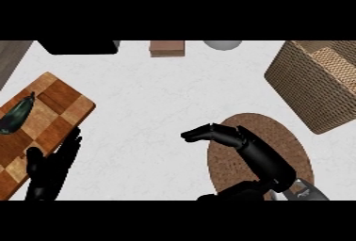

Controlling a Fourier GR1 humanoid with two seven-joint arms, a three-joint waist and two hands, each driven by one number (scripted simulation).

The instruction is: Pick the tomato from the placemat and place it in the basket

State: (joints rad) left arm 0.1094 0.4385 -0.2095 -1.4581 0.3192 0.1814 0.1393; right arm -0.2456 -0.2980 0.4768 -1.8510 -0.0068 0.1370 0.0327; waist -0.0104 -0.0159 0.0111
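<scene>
Head view: right hand, fingers curled, apparently hiding the unseen tomato, above round placemat; left hand open; basket beyond.

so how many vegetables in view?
1: a dark elongated vegetable on the checkered cutting board, far left. No tomato shows; the right hand over the round placemat may hide one.

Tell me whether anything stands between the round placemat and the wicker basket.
Nothing visible does: the woven placemat lies near the wicker basket, with only bare counter between. The tomato does not show; the right hand hangs over the placemat.
</scene>
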